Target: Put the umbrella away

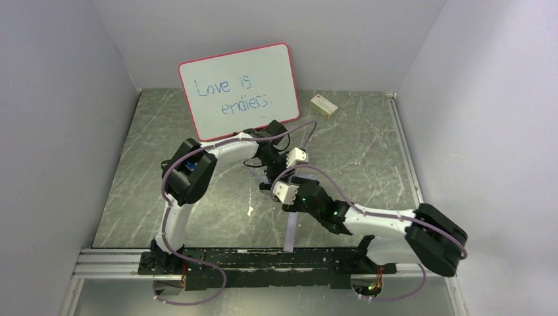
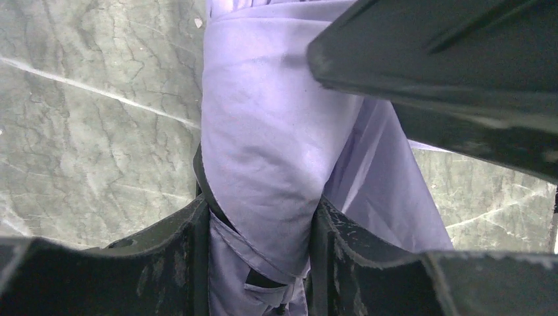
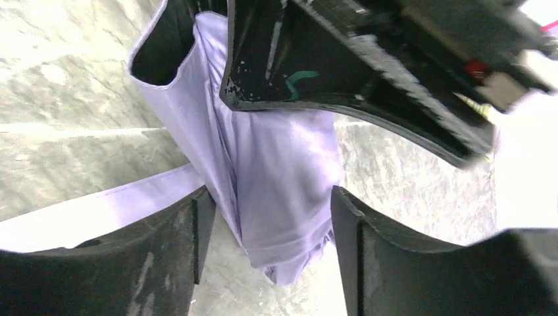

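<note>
Lavender folds of the umbrella [image 2: 263, 131] pinched tight in the left claw [image 2: 260, 227], likely to hold the canopy together. Right claw [image 3: 266, 217] parted, loosely astride the same bundle, gap on one side, gripping nothing. Bundle over mid worktop [image 1: 368, 158], collapsed, loosely bunched.

Pale lavender umbrella [image 2: 263, 151], fabric gathered into a narrow creased bundle, black lining showing at one fold, around the middle of the worktop [image 1: 368, 158], flat fabric strip trailing off sideways.
</note>
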Controlling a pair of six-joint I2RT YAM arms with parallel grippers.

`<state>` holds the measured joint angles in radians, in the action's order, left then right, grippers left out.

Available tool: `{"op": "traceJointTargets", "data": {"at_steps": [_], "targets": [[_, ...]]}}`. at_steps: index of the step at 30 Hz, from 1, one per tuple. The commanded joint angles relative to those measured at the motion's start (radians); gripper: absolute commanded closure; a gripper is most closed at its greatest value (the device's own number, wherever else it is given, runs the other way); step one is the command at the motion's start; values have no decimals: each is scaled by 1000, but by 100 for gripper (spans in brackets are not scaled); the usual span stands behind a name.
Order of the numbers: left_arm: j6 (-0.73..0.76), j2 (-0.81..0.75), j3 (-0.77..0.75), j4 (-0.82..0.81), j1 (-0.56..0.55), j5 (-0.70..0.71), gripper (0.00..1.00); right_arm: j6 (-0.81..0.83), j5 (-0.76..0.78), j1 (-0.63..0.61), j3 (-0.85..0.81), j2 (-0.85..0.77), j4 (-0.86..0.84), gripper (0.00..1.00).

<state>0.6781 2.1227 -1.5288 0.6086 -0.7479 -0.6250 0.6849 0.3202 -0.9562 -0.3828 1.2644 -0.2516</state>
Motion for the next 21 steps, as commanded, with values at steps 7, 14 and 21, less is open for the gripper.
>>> {"op": "traceJointTargets", "data": {"at_steps": [7, 14, 21], "targets": [[32, 38, 62, -27, -19, 180, 85, -207, -54, -10, 96, -518, -7, 28], [13, -14, 138, -124, -65, 257, 85, -518, 430, -8, 174, -864, -170, 29], [-5, -94, 293, -266, -147, 381, 84, -859, 797, -4, 130, -1001, 32, 35]]}}
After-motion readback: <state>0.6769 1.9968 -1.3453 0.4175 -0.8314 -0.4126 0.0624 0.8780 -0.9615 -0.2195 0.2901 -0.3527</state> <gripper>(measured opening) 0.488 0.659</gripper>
